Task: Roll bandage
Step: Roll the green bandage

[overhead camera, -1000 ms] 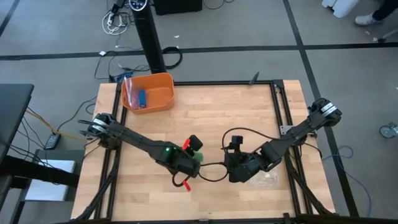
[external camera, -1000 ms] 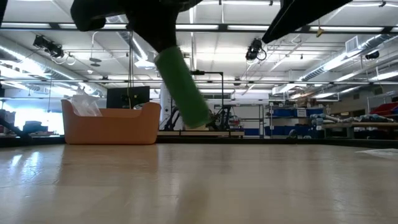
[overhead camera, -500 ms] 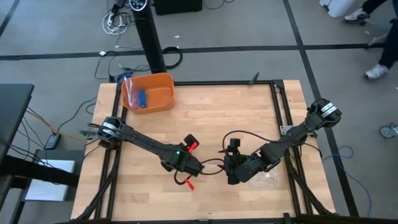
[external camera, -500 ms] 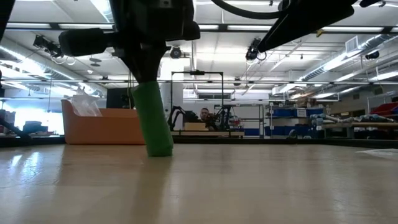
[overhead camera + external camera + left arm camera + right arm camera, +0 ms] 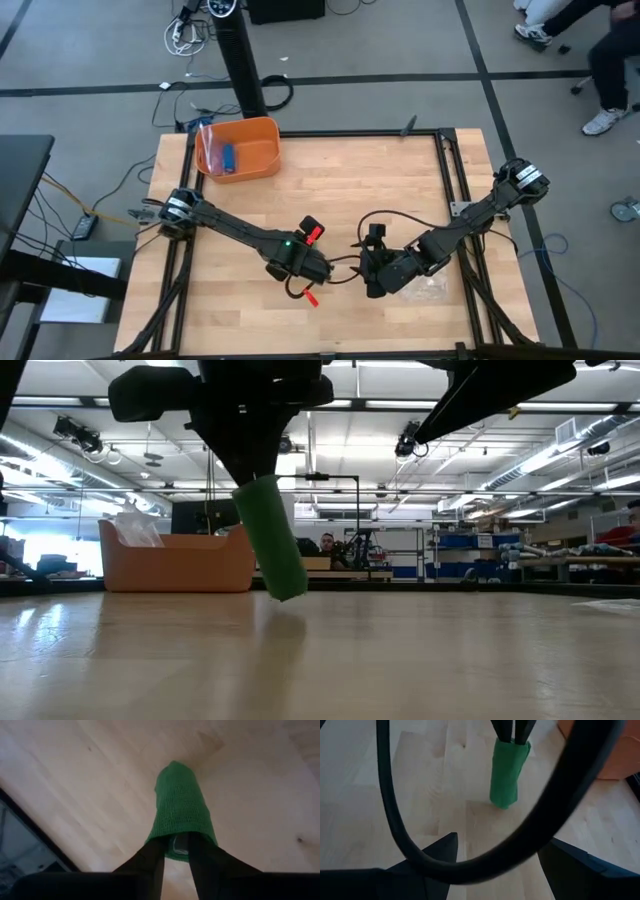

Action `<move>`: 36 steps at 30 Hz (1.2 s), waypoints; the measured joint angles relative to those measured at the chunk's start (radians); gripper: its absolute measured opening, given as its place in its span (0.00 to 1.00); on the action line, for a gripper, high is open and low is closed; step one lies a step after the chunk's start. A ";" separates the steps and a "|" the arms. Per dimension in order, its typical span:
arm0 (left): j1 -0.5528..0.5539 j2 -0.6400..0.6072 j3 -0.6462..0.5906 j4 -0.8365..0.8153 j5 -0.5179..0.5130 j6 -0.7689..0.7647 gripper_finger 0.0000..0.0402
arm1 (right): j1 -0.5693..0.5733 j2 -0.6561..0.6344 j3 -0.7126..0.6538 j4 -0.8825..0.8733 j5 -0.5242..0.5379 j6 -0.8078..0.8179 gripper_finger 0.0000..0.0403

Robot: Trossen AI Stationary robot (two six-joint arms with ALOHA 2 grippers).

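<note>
Bandage (image 5: pixel 270 538) is already a hollow green roll, so the rolling itself looks done. It hangs tilted from the left gripper (image 5: pixel 176 851), whose two fingers (image 5: pixel 150 860) hold the roll from inside its open upper end, with a narrow gap between. Low view shows the bottom end just above or barely touching the table (image 5: pixel 320 660), cannot tell which.

Location: mid-table, toward the front, well apart from the orange bin (image 5: pixel 238 148) at the back left (a small blue item and some clear plastic lie inside it).

Right gripper (image 5: pixel 497 852) waits just beside, jaws spread wide, holding nothing, facing the roll.

Judgement: what is left is setting the roll down and letting go.
</note>
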 joint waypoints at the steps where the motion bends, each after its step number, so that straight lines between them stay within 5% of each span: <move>1: 0.001 0.000 0.000 -0.004 0.011 -0.011 0.24 | 0.000 0.000 0.000 0.001 -0.002 0.000 0.67; 9: 0.012 0.000 0.000 -0.049 0.025 -0.038 0.31 | 0.000 0.000 0.000 0.002 -0.009 -0.003 0.67; 20: 0.001 -0.001 0.000 0.045 -0.069 -0.049 0.26 | 0.000 -0.016 0.000 -0.007 -0.054 -0.014 0.67; 28: -0.046 -0.027 0.000 0.061 -0.103 -0.210 0.24 | 0.002 -0.073 0.000 -0.017 -0.062 -0.020 0.67; 32: -0.077 -0.090 -0.007 0.052 -0.126 -0.429 0.23 | 0.001 -0.075 -0.003 -0.039 -0.069 0.005 0.67; 36: -0.115 -0.104 -0.078 0.113 -0.157 -0.597 0.21 | -0.024 -0.045 -0.091 0.166 -0.166 -0.006 0.63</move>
